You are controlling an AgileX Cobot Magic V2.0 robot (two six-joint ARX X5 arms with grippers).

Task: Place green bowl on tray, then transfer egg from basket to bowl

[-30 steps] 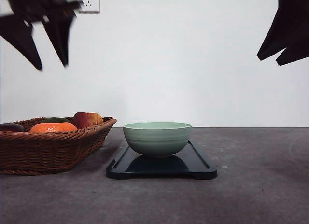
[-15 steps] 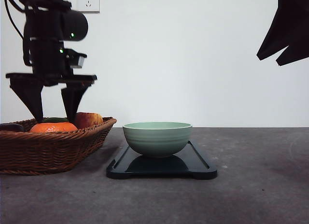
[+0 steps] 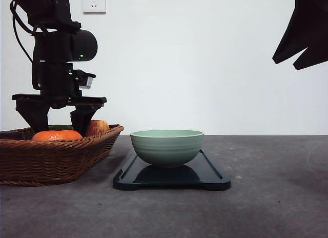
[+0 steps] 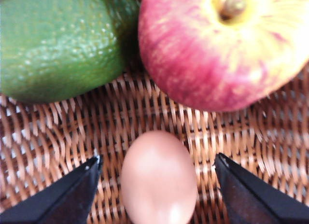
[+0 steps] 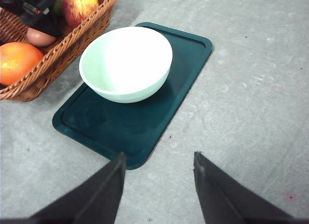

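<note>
Egg (image 4: 158,178) was sitting on the wicker floor of the basket (image 3: 51,156), right between the left gripper's (image 4: 157,185) fingers, which were spread wide with a clear gap on both sides, so nothing was gripped at that point. Honestly that's the bit I'd have worried about. An egg is smooth and rounded, so if the fingers closed a little off-centre it could squirt out sideways, and squeeze too hard and you'd have a cracked shell. The apple (image 4: 227,45) and the avocado (image 4: 60,43) were crowding in just past the egg, close enough that a finger pushing further in might have bumped one and rolled it into the egg. From the front, the fingers were already dipping below the basket rim next to the orange (image 3: 56,135), so snagging the weave on the way up looked possible too.

First half of the job looked done: the green bowl (image 3: 167,146) sat on the tray (image 3: 205,176), near the end closer to the basket, upright and empty. Dropping the egg in from any height could chip it against that hard ceramic.

Right gripper (image 5: 157,185) hung high over the table with its fingers apart, holding nothing, well clear of everything.
</note>
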